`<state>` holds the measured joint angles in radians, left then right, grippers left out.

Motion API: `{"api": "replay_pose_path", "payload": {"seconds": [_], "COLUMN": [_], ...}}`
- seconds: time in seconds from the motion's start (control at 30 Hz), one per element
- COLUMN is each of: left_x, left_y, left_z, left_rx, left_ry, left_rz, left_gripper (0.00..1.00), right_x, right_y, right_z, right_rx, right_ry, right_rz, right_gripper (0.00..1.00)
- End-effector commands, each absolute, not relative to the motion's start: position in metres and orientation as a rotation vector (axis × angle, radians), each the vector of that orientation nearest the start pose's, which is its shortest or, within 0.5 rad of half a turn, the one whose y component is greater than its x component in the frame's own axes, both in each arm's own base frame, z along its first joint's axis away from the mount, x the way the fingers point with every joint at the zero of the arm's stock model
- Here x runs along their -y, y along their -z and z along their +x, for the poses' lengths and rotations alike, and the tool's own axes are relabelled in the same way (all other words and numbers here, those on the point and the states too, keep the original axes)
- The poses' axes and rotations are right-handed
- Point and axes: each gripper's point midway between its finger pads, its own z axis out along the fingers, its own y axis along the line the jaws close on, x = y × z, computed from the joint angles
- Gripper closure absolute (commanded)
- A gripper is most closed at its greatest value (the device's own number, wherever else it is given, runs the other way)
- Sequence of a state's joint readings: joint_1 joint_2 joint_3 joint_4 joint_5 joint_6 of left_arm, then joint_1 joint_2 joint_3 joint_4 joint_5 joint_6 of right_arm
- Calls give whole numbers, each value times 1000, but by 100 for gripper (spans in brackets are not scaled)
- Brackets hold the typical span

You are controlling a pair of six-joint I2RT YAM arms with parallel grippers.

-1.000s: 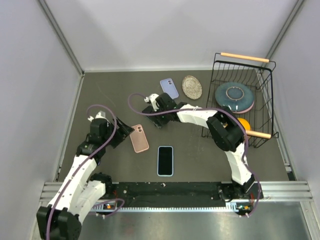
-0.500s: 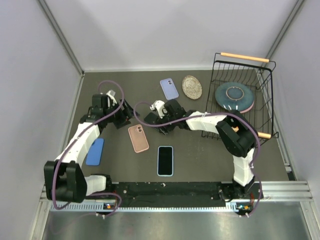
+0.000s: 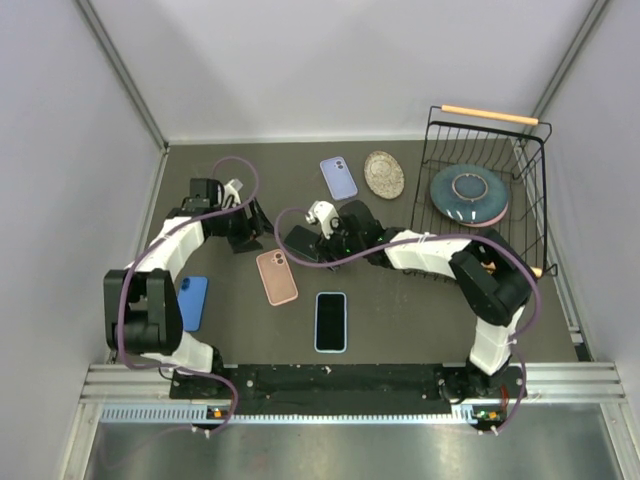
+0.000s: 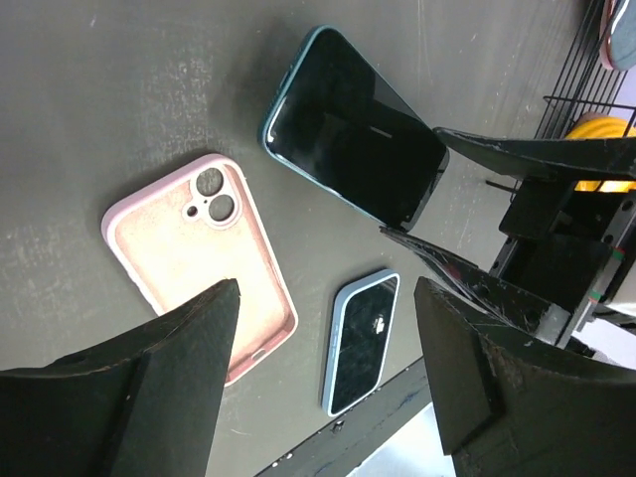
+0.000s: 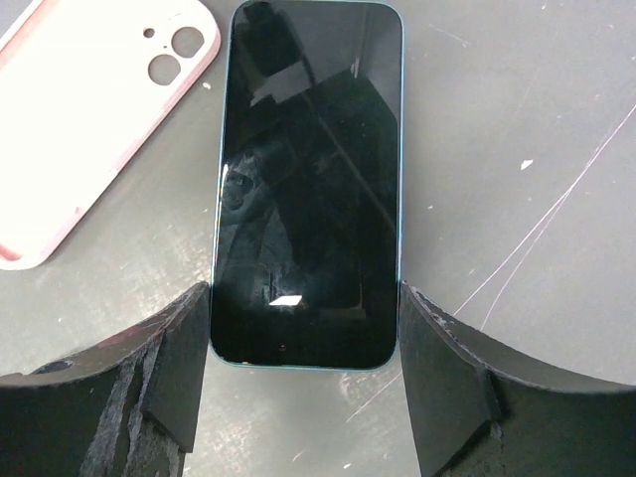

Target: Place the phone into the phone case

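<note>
A phone with a dark screen and teal edge (image 5: 308,179) sits between my right gripper's (image 5: 303,308) fingers, gripped at its near end just over the table. It also shows in the left wrist view (image 4: 353,149) and the top view (image 3: 300,243). An empty pink phone case (image 3: 277,277) lies open side up just left of it, seen too in the right wrist view (image 5: 89,119) and left wrist view (image 4: 199,258). My left gripper (image 3: 248,228) is open and empty, behind and left of the pink case.
A second phone in a light blue case (image 3: 330,321) lies near the front edge. A blue case (image 3: 190,300) lies front left, a lavender case (image 3: 338,177) and a speckled dish (image 3: 384,173) at the back. A wire basket (image 3: 530,150) with a plate stands right.
My left arm moved a little further back, uncovering the blue case. My right gripper rose a little with the phone.
</note>
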<state>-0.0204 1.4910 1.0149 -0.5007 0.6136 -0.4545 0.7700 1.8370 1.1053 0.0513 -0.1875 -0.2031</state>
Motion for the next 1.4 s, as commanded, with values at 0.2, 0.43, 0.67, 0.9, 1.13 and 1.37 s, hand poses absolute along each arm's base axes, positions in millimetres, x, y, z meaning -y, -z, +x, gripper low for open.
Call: {"api": "replay_pose_path", "payload": {"seconds": [0.2, 0.43, 0.67, 0.9, 1.13, 1.37], "left_x": [140, 141, 142, 137, 111, 44], "left_y": [-123, -108, -98, -95, -104, -106], "left_z": [343, 341, 340, 337, 347, 350], "left_rx": [-2516, -2565, -2594, -2618, -2598, -2494], "left_ry": [1161, 1184, 1201, 1143, 890, 666], "left_rz": [-104, -70, -119, -154, -272, -626], "left_gripper": [25, 21, 20, 20, 20, 20], "right_x": [-364, -362, -363, -359, -361, -364], "right_y": [-133, -146, -140, -91, -78, -73], "right_z": [316, 310, 308, 312, 324, 324], "right_rx": [-1689, -1649, -1663, -1798, -1981, -2052], "right_ry": [-646, -660, -679, -633, -596, -499], "right_rz": [-1134, -1133, -1135, -1170, -1053, -993], "right_gripper": [62, 64, 65, 64, 27, 13]}}
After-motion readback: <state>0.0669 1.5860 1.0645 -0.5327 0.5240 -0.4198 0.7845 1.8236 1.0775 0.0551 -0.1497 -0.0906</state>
